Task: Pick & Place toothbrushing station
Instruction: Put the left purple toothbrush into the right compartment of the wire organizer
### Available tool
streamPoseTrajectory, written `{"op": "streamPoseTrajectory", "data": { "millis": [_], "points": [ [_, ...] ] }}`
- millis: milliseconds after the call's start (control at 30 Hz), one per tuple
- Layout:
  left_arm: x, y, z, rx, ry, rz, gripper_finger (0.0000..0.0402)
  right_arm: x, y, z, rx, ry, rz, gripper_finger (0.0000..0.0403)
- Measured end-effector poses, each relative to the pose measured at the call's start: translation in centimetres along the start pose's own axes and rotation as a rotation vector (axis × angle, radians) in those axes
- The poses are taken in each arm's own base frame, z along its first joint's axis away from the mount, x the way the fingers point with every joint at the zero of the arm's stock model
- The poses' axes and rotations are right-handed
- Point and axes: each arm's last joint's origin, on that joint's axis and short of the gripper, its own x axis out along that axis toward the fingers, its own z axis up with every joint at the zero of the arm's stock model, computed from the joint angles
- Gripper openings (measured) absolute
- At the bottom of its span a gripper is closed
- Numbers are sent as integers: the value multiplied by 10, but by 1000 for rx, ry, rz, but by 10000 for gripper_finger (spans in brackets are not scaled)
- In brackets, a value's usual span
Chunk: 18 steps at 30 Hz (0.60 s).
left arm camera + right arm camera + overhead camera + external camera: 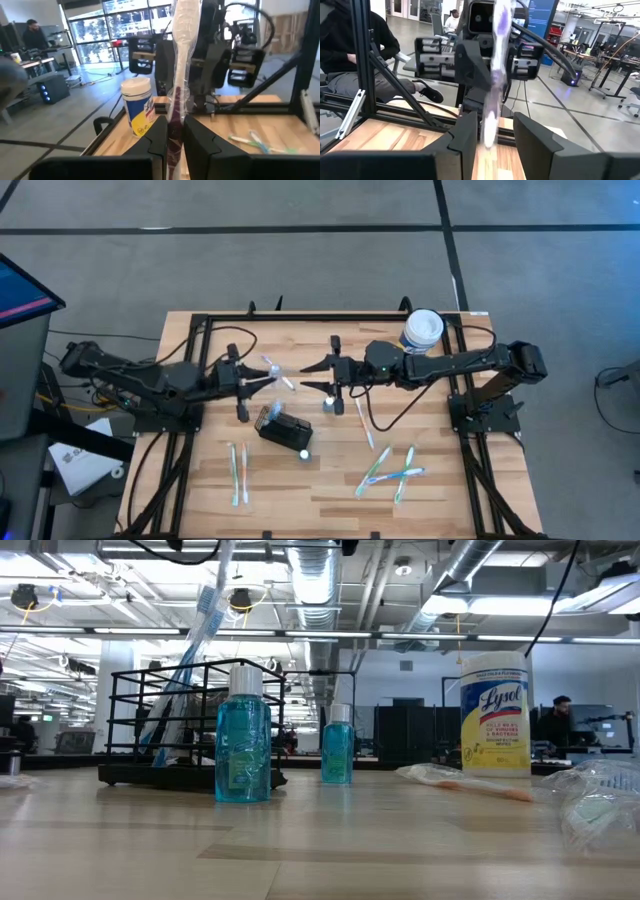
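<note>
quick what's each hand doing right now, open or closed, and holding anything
Left hand: closed on a wrapped toothbrush, held upright above the table.
Right hand: open, fingers apart and clear of the same toothbrush, not gripping it.
</note>
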Motion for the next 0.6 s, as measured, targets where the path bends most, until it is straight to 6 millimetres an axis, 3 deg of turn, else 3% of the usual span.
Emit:
{"op": "streamPoseTrajectory", "data": {
  "millis": [267,600],
  "points": [
    [-27,-8,-23,-70,6,-9,28,0,0,-1,3,8,1,119],
    [-46,-20,-47,-153,-27,-92,28,0,0,-1,3,12,2,118]
  ]
}}
